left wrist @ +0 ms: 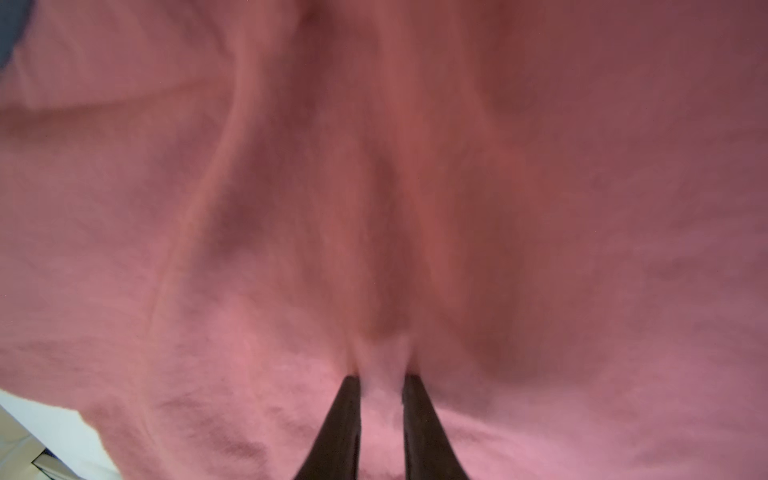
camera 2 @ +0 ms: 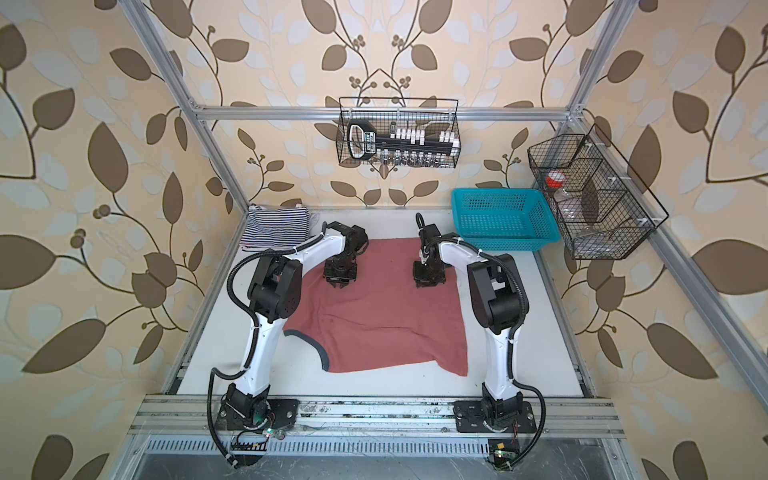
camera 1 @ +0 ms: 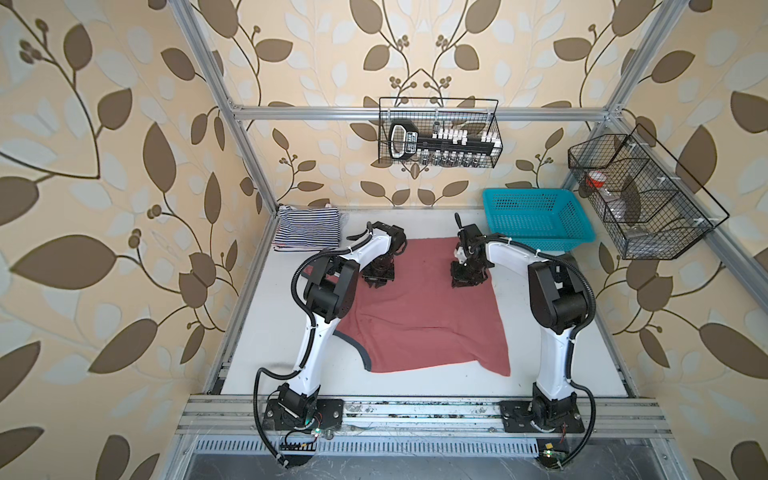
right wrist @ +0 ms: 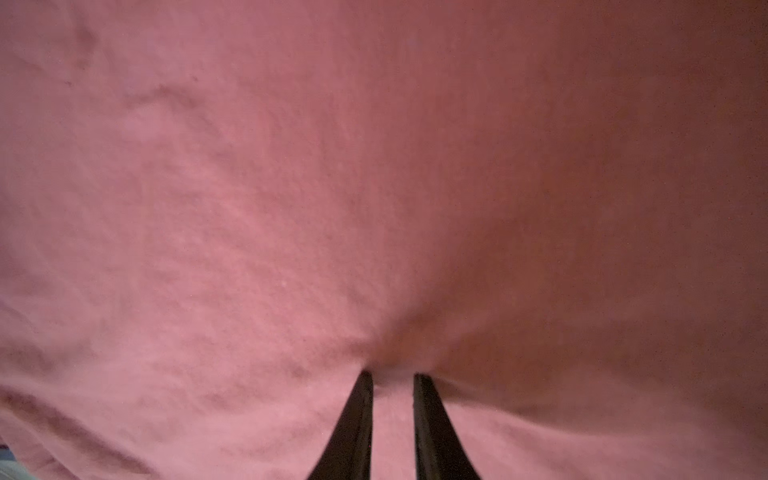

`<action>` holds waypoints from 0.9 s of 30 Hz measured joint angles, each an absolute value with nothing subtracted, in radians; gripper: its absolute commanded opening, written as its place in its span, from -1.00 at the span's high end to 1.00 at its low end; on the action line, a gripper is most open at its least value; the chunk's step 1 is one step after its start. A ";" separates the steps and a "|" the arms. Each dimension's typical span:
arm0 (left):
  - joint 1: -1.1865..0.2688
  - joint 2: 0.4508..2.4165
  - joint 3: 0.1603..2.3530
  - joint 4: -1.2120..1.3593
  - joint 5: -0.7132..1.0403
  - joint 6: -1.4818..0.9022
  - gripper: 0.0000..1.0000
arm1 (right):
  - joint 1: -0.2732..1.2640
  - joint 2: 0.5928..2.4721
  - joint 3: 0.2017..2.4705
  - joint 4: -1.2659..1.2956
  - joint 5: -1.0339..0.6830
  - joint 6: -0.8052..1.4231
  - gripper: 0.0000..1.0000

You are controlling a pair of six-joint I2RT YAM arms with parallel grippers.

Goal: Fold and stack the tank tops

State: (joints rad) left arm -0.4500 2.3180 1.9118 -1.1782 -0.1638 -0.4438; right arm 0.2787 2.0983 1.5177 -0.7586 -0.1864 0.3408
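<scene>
- Closest to the lens: bases of the left arm (camera 1: 305, 409) and the right arm (camera 1: 540, 411), bolted to the front rail (camera 1: 415, 409) at the near edge of the white table (camera 1: 415, 384).
- Next back, mid-table: dusty red tank top (camera 1: 415, 320) (camera 2: 374, 320), spread nearly flat, near hem rumpled, dark trim (camera 1: 360, 349) curving along the near left edge.
- Toward the far edge of that cloth: left gripper (camera 1: 377, 282), pointing down onto it. In the left wrist view (left wrist: 382, 376), narrow jaws, black fingers (left wrist: 343, 415) pinching a raised ridge of the red fabric.
- Level with it, well apart to the right: right gripper (camera 1: 466, 284), also down on the cloth. In the right wrist view (right wrist: 392, 374), jaws equally narrow, fingers (right wrist: 434, 415) pressed in, fabric puckered toward the tips and caught between them.
- Farther back, far left corner: navy-and-white striped tank top (camera 1: 305, 230), folded, apart from the red one.
- Far right corner: turquoise basket (camera 1: 536, 243), near the red top's far right corner.
- Farthest: black wire baskets (camera 1: 436, 133) hung on the frame.
</scene>
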 measured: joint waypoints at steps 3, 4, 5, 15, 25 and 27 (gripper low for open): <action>-0.450 2.323 1.937 -1.163 -0.167 -0.440 0.50 | 0.271 2.117 1.549 -0.764 -0.184 0.339 0.61; -0.450 2.320 1.938 -1.160 -0.173 -0.440 0.49 | 0.272 2.117 1.549 -0.764 -0.182 0.339 0.60; -0.450 2.313 1.938 -1.160 -0.185 -0.440 0.45 | 0.272 2.116 1.547 -0.764 -0.179 0.339 0.58; -0.368 1.695 1.681 -1.163 -0.315 -0.471 0.10 | 0.476 1.945 1.481 -0.740 -0.131 0.338 0.14; -0.191 1.212 1.335 -1.198 -0.374 -0.544 0.09 | 0.896 2.074 1.844 -0.737 -0.203 0.324 0.03; -0.171 1.208 1.290 -1.198 -0.369 -0.550 0.08 | 0.937 2.142 1.918 -0.743 -0.209 0.316 0.01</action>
State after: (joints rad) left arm -0.1715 1.2079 1.2900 -1.1984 -0.3687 -0.5503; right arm 0.9367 2.1418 1.9182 -0.7433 -0.2092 0.3157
